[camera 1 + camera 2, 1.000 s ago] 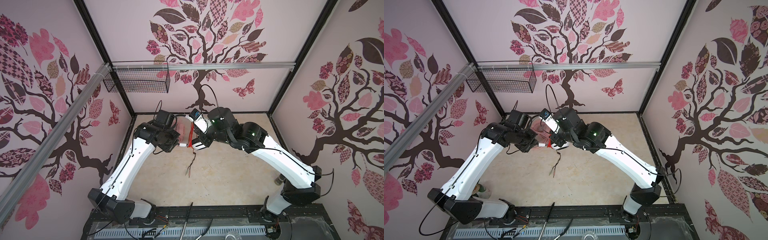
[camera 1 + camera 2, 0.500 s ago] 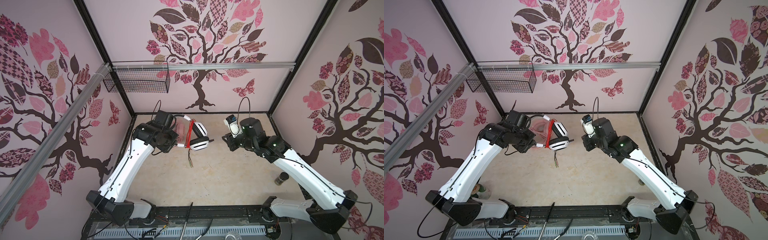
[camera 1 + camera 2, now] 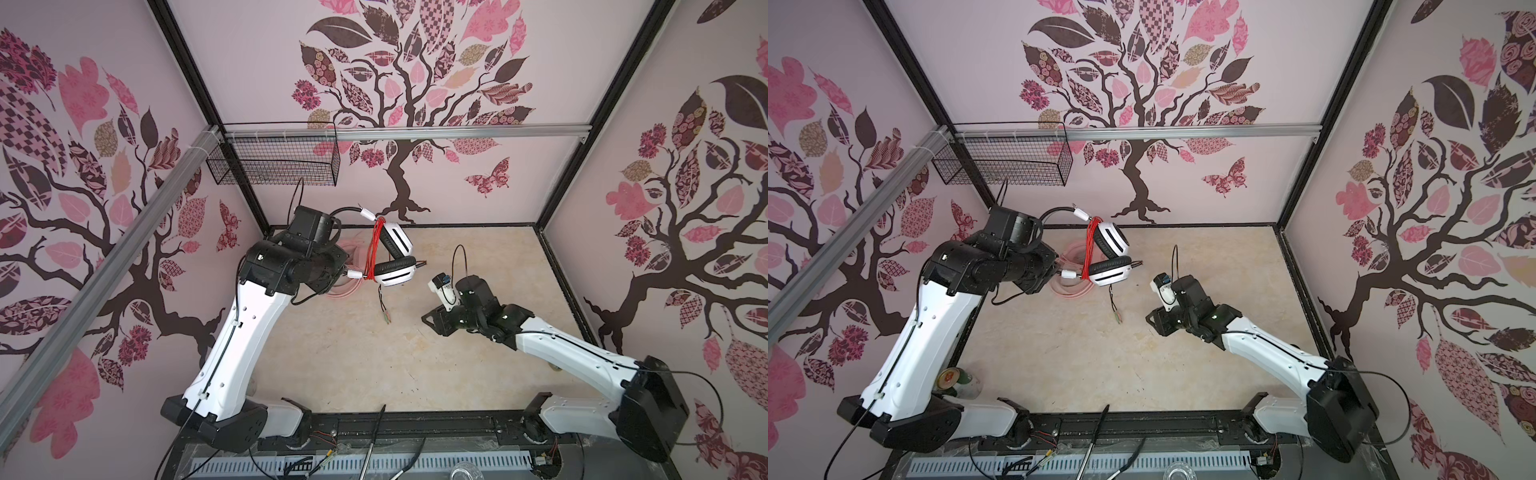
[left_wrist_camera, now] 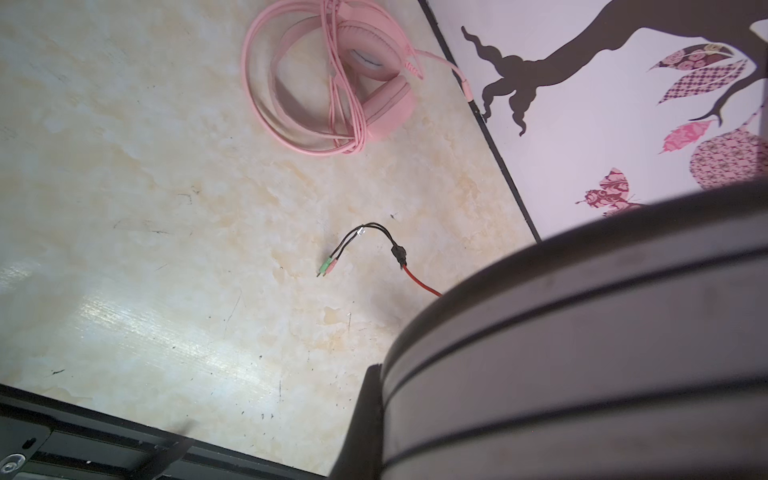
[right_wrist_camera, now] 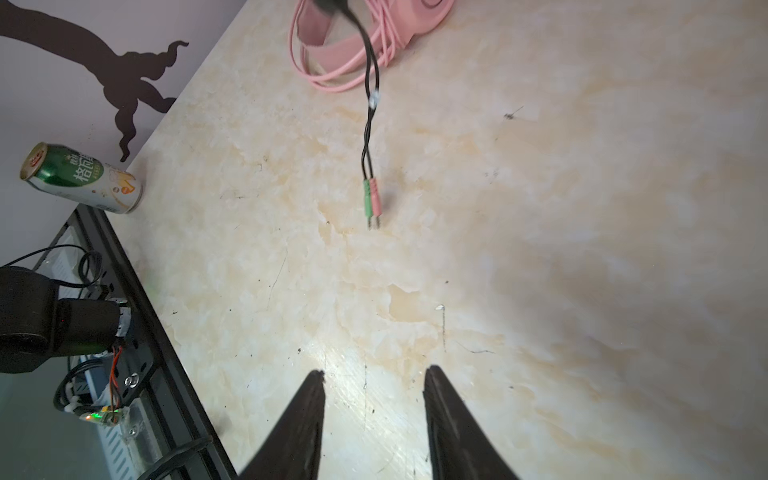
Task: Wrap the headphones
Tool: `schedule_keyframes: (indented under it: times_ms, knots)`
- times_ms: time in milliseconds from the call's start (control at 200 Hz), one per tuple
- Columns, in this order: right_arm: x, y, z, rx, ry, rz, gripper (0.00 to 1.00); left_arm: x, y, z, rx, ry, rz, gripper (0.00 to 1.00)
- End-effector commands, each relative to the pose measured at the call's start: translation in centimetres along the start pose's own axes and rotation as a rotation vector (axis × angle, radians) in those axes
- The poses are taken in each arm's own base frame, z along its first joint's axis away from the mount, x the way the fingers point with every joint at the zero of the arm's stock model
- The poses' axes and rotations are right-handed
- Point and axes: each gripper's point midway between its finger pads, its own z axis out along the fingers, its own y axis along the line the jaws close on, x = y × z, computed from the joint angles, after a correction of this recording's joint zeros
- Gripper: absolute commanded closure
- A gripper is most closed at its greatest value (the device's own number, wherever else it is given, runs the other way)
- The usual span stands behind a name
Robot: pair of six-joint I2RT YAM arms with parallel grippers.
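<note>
Standing at the table's near left corner, a green drinks can (image 3: 955, 380) sits just beside the left arm's base. Further in, the left gripper (image 3: 341, 271) is pressed together on the headband of the white-and-black headset (image 3: 397, 259), holding it in the air over the far left part of the table (image 3: 374, 365). The headset's long axis runs left to right: the band's arch is at the gripper and both earcups point right, folded close, one toward the back wall and one nearer. The orange-red cord (image 3: 372, 245) is wound in a tight bundle across the yokes, far to near, crosswise to that axis. Its tail drops from the nearer cup to the green and pink plugs (image 5: 372, 199); whether they touch the table I cannot tell. Beneath the held set, the pink headset (image 4: 332, 83) lies flat near the back edge, its cord looped round it. Right of the plugs there is open tabletop through the middle and front. The right gripper (image 5: 374, 370) hovers there, spread and holding nothing, well apart from both headsets and from the right wall.
</note>
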Motion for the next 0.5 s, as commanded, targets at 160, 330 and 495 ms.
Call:
schedule_keyframes:
  times_ms: [160, 330, 495]
  knots:
    - [-3.2, 2.4, 5.0, -0.235, -0.140, -0.001, 0.58, -0.2, -2.6, -1.9, 0.122, 0.003, -0.004, 1.00]
    - [-3.9, 1.2, 8.2, -0.196, -0.108, -0.055, 0.54, -0.2, -2.7, -2.0, 0.121, 0.007, 0.002, 1.00]
    - [-4.6, 0.1, 10.1, -0.149, -0.087, -0.066, 0.54, -0.1, -2.6, -1.7, 0.110, 0.015, 0.006, 1.00]
